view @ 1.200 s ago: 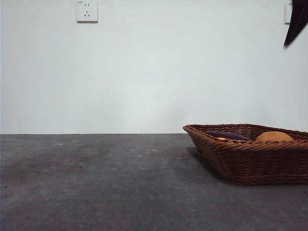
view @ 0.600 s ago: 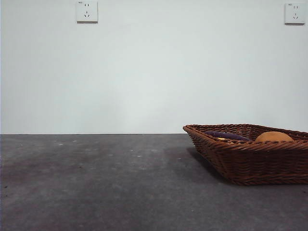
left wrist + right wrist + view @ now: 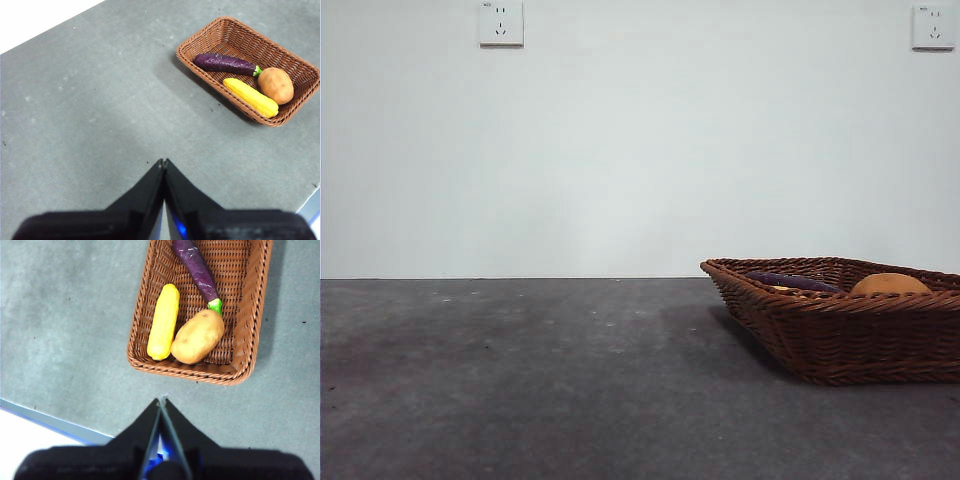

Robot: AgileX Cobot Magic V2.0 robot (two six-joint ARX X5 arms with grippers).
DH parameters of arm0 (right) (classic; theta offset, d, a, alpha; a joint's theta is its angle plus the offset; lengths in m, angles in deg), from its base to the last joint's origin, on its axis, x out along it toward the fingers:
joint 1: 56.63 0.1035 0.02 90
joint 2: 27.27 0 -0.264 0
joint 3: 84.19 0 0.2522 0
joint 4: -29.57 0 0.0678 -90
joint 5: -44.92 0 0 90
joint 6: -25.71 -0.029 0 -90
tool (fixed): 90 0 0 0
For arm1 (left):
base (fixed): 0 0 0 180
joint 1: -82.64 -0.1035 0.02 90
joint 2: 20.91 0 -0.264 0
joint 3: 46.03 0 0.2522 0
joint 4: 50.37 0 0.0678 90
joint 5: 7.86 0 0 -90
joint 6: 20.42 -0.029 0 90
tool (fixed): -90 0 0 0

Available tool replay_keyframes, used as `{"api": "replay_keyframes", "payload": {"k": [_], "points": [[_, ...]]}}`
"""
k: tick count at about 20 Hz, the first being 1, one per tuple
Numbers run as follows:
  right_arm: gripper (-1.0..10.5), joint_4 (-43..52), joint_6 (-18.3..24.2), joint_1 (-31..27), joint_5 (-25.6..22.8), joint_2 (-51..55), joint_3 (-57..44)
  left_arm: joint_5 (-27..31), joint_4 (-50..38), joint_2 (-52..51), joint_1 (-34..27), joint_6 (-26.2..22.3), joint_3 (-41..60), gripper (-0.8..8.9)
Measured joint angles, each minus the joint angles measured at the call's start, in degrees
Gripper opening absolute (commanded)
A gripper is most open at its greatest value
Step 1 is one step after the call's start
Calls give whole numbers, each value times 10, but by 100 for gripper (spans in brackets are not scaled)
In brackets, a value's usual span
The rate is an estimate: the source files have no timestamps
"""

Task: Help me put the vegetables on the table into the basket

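1. Wicker basket (image 3: 200, 307) on the grey desk (image 3: 90, 100) holding all three vegetables — eggplant (image 3: 196, 271), potato (image 3: 198, 337), yellow piece (image 3: 163, 321), lying side by side and touching.
2. Judged complete; nothing seen loose on the desk.
3. Little left to go wrong — only a low sweep clipping the rim and tipping the load.
4. Left tool (image 3: 163, 163) pressed together, raised, well apart from the basket.
5. Right tool (image 3: 162, 401) pressed together too, above the desk just beside the basket's near rim.
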Motion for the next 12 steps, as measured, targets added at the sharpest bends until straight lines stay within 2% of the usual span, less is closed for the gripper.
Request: {"api": "replay_keyframes", "payload": {"k": [7,12], "points": [[2,0,2,0,-7,-11,0,0,0,0,0,0,0,-4],[2,0,2,0,-30,-37,0,0,1,0,0,0,0,-4]]}}
